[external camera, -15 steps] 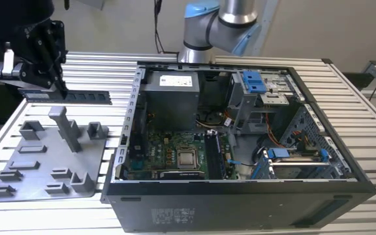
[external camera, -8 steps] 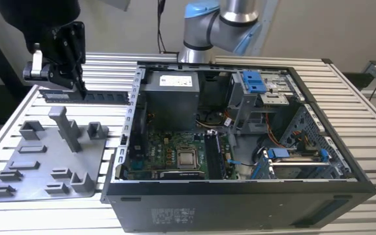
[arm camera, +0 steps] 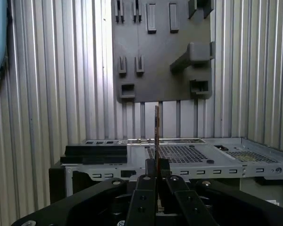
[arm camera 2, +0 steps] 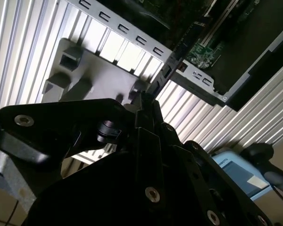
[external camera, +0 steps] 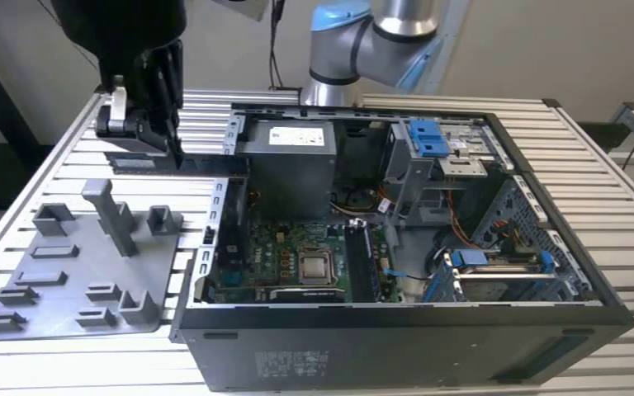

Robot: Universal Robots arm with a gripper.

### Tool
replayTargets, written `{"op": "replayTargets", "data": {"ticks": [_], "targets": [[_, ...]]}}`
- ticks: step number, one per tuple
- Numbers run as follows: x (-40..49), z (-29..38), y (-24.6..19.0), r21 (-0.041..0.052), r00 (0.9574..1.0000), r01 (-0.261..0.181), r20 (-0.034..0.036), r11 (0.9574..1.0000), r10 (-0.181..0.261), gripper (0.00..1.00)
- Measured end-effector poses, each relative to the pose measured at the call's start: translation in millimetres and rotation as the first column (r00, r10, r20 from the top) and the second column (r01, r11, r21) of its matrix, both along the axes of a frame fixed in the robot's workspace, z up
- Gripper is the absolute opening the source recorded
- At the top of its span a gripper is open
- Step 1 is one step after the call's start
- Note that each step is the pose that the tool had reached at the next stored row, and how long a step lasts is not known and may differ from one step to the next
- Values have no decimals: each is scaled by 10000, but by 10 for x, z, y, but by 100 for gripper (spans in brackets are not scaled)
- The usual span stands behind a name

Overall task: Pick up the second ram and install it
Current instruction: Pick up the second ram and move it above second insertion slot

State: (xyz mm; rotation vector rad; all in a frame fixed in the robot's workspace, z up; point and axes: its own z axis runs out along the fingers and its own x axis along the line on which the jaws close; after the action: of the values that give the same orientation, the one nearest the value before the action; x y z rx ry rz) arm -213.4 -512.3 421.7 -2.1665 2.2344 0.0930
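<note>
Tool (arm camera: 156,165) nearest in first wrist view: we see fingers clamped on second ram (arm camera: 156,129), stick edge-on, jutting past fingertips. Second wrist view shows same grip, ram (arm camera 2: 172,61) slanting away. Beyond ram: edge of open computer case (arm camera: 188,153), then grey fixture plate (arm camera: 160,52) lying on slatted tabletop (arm camera: 47,70). In exterior view, tool (external camera: 141,136) hangs above tabletop by case's far corner, on exterior view's left. Dark bar beneath tool is probably ram.

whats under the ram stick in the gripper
The gripper holds the ram stick on edge. Beneath it, the first wrist view shows the metal rim of the computer case, the slatted table and the grey fixture plate. The gripper's body covers the stick's held part.
</note>
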Motion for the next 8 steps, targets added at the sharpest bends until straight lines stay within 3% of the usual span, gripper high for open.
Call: {"op": "replayTargets", "data": {"ticks": [8], "targets": [[357,0,-14,0,10000,0,-30,10000,0,14]]}}
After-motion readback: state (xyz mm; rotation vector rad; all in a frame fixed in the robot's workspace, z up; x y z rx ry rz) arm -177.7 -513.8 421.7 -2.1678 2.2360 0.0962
